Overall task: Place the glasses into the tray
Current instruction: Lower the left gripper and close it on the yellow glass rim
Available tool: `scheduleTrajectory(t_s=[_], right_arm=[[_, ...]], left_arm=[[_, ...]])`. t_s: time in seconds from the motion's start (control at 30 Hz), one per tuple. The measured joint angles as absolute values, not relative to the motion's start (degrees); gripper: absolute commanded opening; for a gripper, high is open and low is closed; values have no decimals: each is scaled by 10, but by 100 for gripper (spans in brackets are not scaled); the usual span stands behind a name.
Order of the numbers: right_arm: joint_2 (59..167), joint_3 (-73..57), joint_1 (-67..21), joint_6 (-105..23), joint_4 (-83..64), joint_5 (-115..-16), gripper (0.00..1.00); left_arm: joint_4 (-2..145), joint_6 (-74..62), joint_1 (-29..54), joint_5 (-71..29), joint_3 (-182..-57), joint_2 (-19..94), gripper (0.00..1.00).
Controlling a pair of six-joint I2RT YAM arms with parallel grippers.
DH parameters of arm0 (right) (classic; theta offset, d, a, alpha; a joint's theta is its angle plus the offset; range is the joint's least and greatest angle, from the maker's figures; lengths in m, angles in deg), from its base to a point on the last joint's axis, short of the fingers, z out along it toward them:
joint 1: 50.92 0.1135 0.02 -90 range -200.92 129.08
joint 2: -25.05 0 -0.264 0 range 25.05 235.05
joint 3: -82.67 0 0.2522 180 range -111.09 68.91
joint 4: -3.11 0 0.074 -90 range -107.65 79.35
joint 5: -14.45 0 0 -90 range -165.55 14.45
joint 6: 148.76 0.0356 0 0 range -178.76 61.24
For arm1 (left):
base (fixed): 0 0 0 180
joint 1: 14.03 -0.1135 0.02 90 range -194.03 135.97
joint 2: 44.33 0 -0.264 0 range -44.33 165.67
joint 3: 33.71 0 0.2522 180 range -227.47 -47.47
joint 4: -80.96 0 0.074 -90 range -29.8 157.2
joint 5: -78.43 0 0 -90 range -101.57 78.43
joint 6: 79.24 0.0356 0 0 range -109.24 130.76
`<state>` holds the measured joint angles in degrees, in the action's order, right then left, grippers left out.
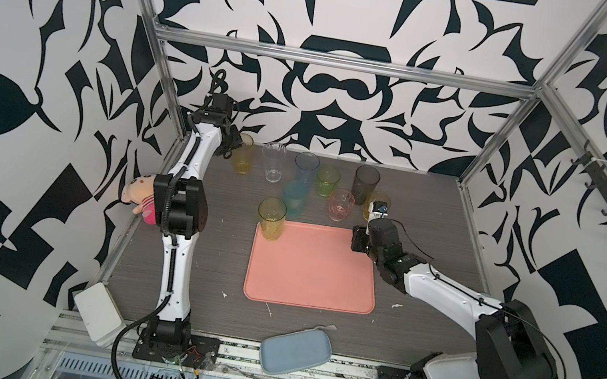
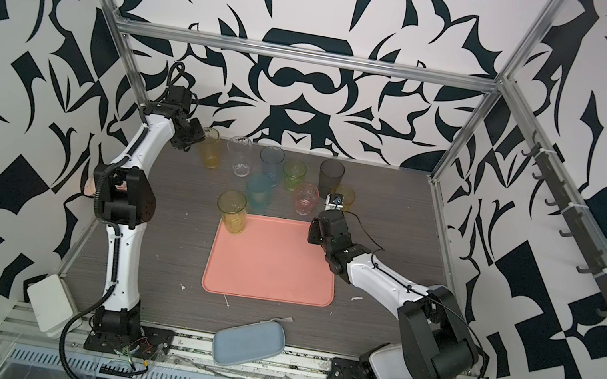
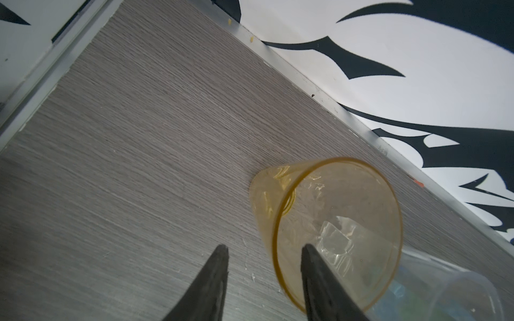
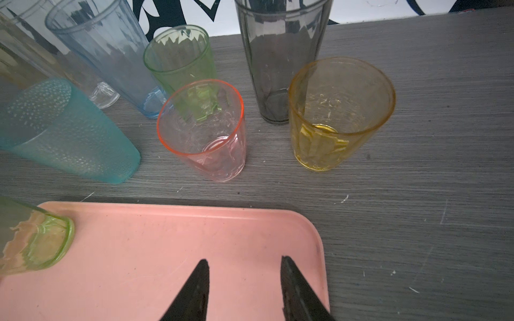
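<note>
The salmon-pink tray lies mid-table, and a yellow-green glass stands on its far left corner. Behind it on the table stand the teal, pink, green, blue, clear, smoke-grey and short yellow glasses. At the far left stands a tall amber glass. My left gripper is open astride its rim, one finger inside and one outside. Over the tray's far right corner my right gripper hangs open and empty.
A blue-grey oblong dish lies tilted over the table's front edge. A plush toy sits at the left edge behind my left arm, and a white box at the front left corner. Back wall and frame rails close behind the glasses.
</note>
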<state>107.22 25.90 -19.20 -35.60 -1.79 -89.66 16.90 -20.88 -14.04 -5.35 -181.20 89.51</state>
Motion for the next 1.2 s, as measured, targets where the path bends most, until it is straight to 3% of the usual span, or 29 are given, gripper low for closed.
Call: scheduleTrajectory(t_s=[1.2], right_arm=[[1072,259,-192,-356,-19,-893,45]], left_arm=[[161,-202,-142,-61,-1849,931,9]])
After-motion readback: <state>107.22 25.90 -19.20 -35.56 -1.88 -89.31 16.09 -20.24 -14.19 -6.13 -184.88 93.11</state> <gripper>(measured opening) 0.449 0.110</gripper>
